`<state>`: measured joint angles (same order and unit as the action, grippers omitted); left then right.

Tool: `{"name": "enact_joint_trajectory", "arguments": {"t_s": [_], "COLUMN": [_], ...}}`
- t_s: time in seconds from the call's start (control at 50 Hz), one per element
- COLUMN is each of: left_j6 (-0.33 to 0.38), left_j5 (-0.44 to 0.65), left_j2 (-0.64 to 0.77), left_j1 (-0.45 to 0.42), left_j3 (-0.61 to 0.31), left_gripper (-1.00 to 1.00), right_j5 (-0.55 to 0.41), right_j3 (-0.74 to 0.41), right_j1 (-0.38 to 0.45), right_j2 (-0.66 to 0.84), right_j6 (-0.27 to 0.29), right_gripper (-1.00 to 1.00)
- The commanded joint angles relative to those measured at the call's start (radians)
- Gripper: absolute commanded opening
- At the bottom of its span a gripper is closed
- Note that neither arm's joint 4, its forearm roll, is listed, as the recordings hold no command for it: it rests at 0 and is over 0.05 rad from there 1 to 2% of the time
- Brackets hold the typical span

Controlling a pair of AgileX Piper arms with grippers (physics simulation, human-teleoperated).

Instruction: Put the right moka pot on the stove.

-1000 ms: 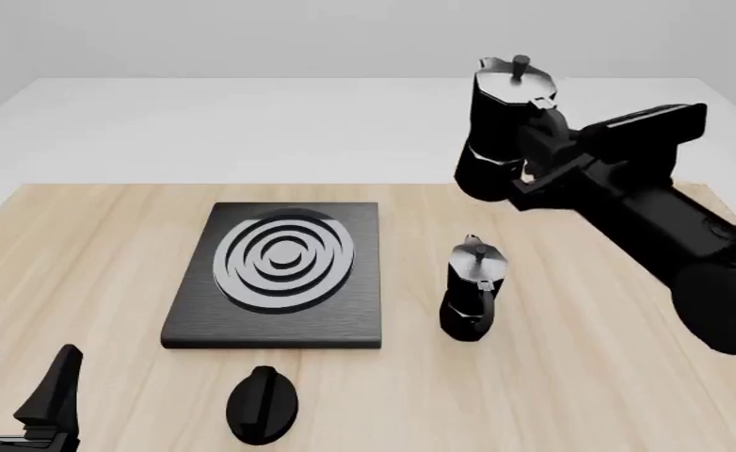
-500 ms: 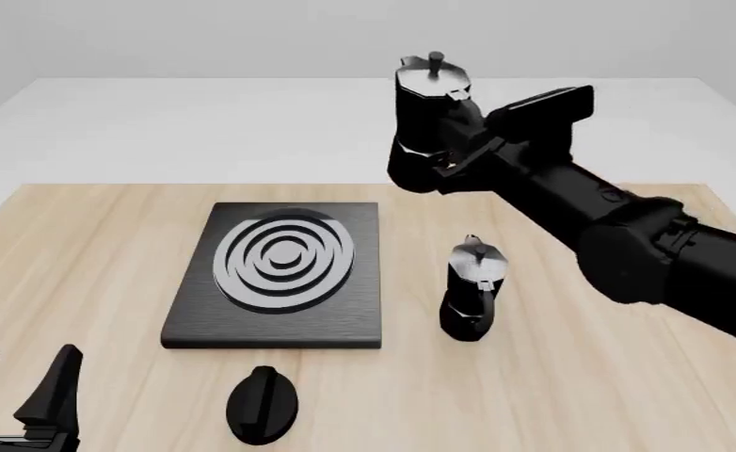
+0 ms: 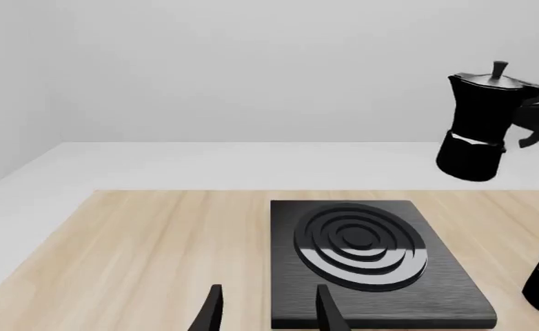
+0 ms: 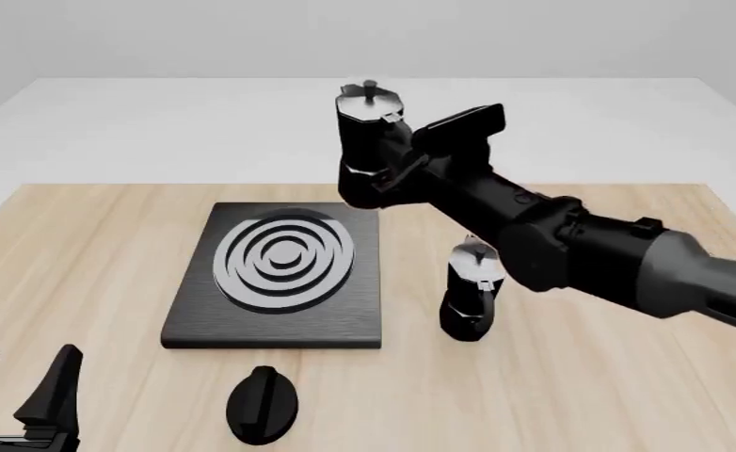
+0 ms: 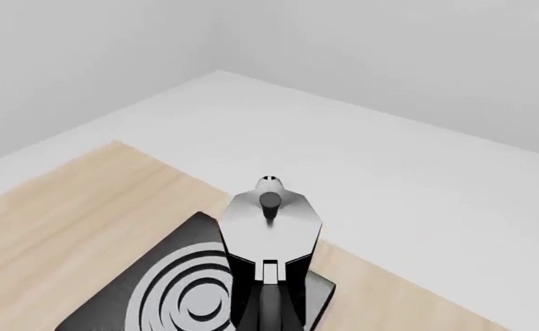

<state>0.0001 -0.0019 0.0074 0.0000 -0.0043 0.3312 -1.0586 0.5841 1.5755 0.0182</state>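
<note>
Item: right pot (image 4: 371,151), black with silver lid, upright. Location: in the air, clear of the table (image 4: 92,245), off the far right corner of the stove (image 4: 280,273). Holder: right gripper (image 4: 408,162), clamped on its handle side. Left gripper (image 4: 23,381): parked near, fingers apart, empty. Slim pot (image 4: 472,287): standing right of the stove. Step: carry. Next, likely: shift over the burner rings, lower level, let go.
</note>
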Motion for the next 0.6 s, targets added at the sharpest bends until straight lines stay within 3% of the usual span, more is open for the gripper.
{"name": "enact_joint_trajectory", "arguments": {"t_s": [0.02, 0.38, 0.6], "left_j6": [0.000, 0.000, 0.000], "left_j5": [0.000, 0.000, 0.000], "left_j2": [0.000, 0.000, 0.000], "left_j1": [0.000, 0.000, 0.000], "left_j3": [0.000, 0.000, 0.000], "left_gripper": [1.00, 1.00, 1.00], "right_j5": [0.018, -0.036, -0.017], "right_j3": [-0.093, -0.255, -0.280], "right_j1": [0.039, 0.105, 0.122], "right_j2": [0.087, 0.217, 0.285], "right_j6": [-0.006, -0.027, -0.052], "right_gripper": [-1.00, -1.00, -1.00]}}
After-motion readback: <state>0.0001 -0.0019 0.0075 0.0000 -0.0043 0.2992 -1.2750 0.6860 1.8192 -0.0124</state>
